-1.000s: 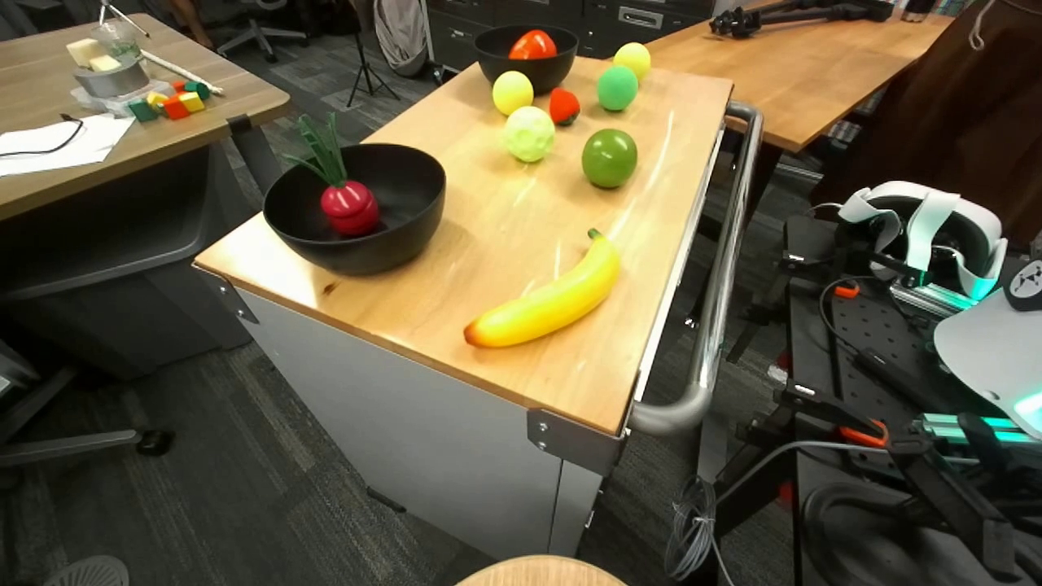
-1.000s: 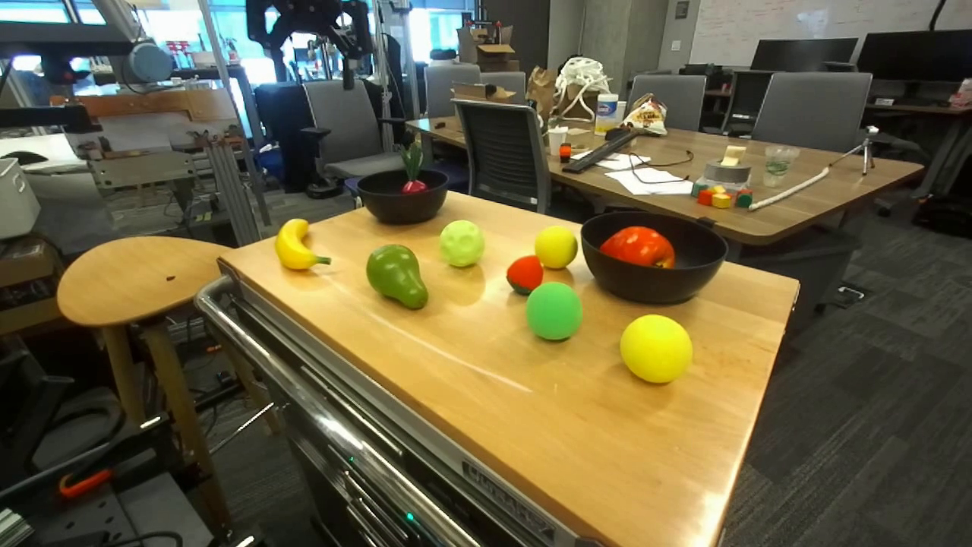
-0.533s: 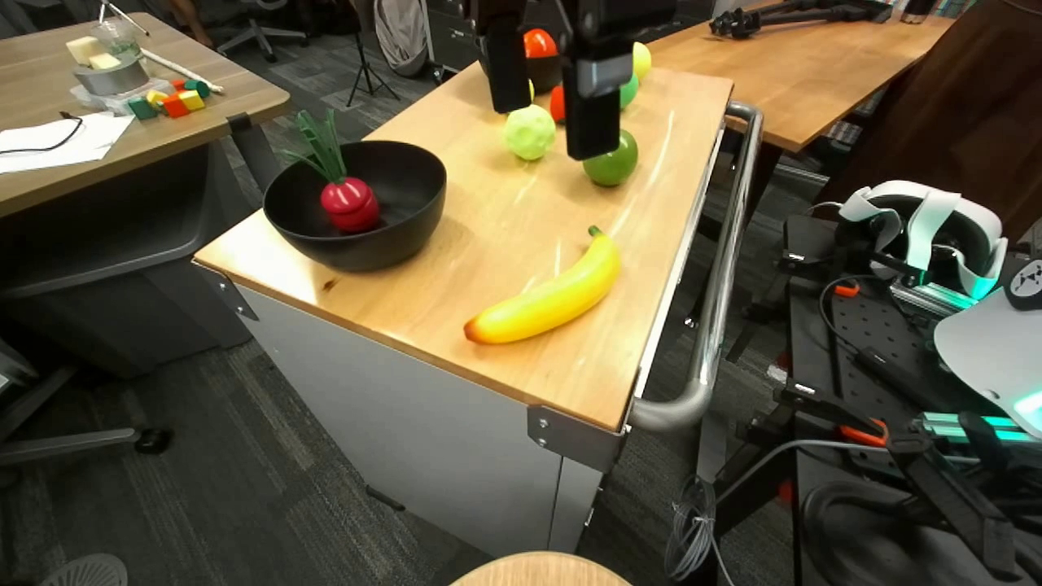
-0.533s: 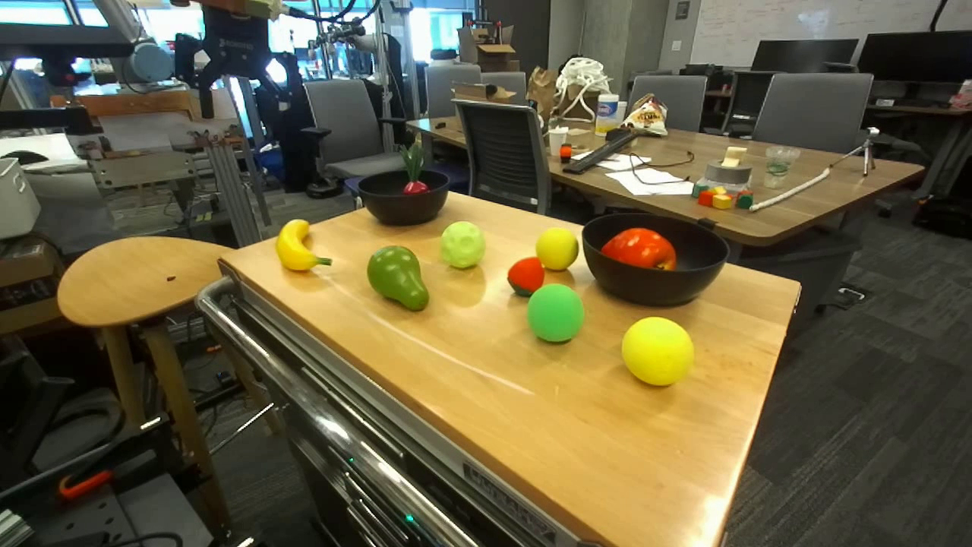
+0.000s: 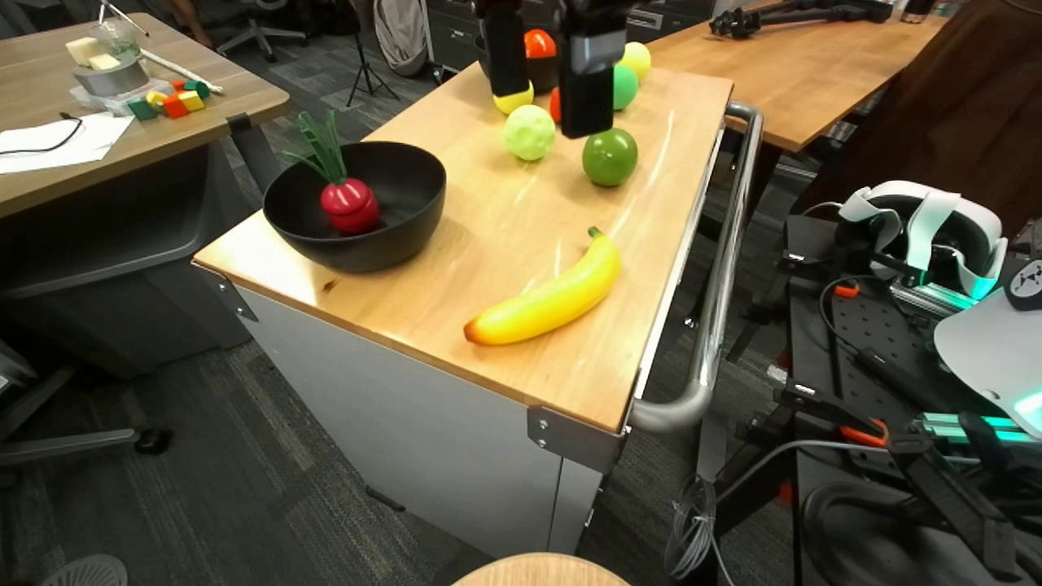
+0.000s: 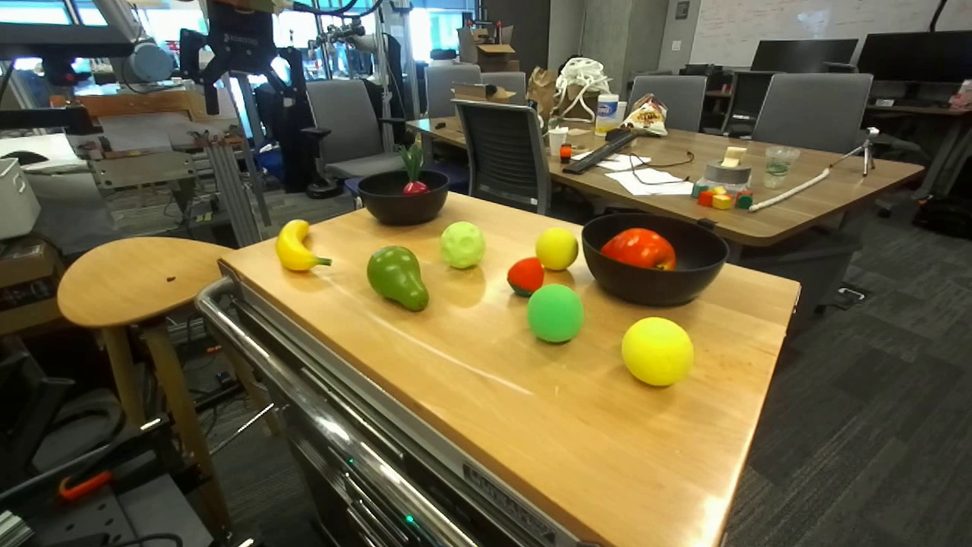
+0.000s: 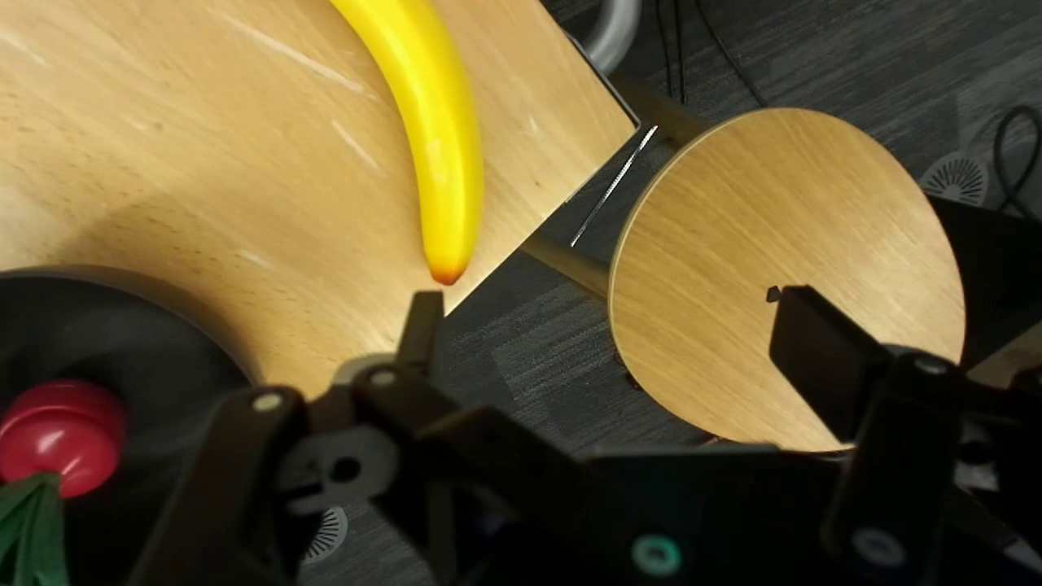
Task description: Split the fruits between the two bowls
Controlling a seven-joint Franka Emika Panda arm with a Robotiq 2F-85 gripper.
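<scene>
The pincer (image 7: 610, 325) is black, with blocky pads (image 7: 824, 362), round metallic screw heads (image 7: 267, 402) and pale lettering (image 6: 241, 39)

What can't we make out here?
In an exterior view: the small red and green fruit, partly behind the black gripper.
In an exterior view: base of the glossy red fruit, hidden by its round black bowl.
Wrist view: stem of the long yellow banana, past the top edge.
</scene>
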